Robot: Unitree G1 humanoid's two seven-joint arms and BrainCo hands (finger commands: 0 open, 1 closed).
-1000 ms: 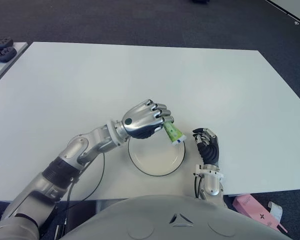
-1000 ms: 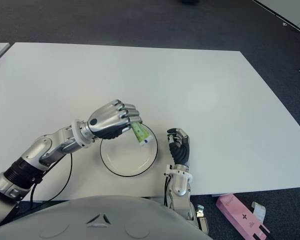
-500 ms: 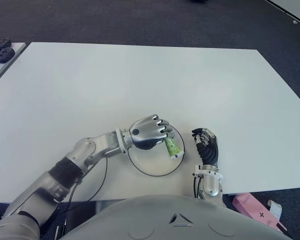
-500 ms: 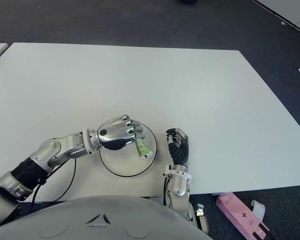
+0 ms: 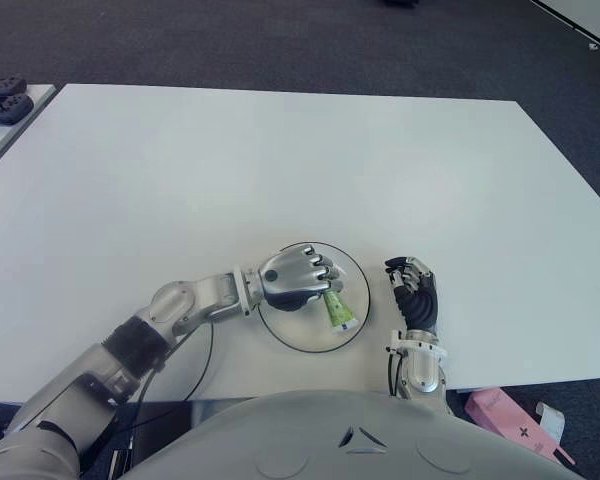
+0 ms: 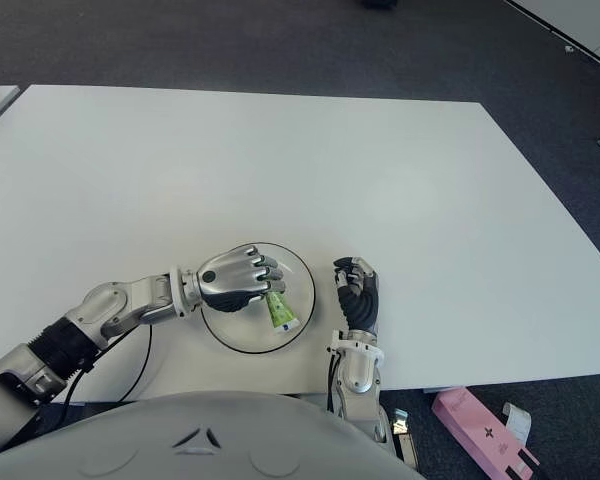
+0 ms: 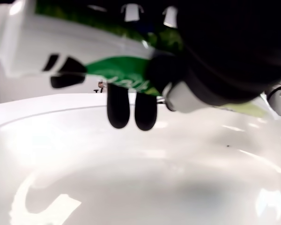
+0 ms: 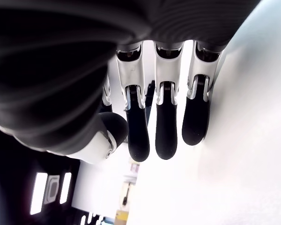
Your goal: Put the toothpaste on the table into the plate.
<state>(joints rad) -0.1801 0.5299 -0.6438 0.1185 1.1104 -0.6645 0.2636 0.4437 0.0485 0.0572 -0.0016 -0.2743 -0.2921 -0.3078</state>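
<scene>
Over the plate (image 5: 298, 338), the toothpaste (image 5: 337, 310) is held in the left hand (image 5: 298, 280), whose fingers are curled round its upper end while the flat crimped end slants down toward the plate floor. For a clean release, the tube is best lowered until it touches, then the fingers opened slowly. Beside the plate's right rim, the right hand (image 5: 412, 291) is seen curled and holding nothing.
</scene>
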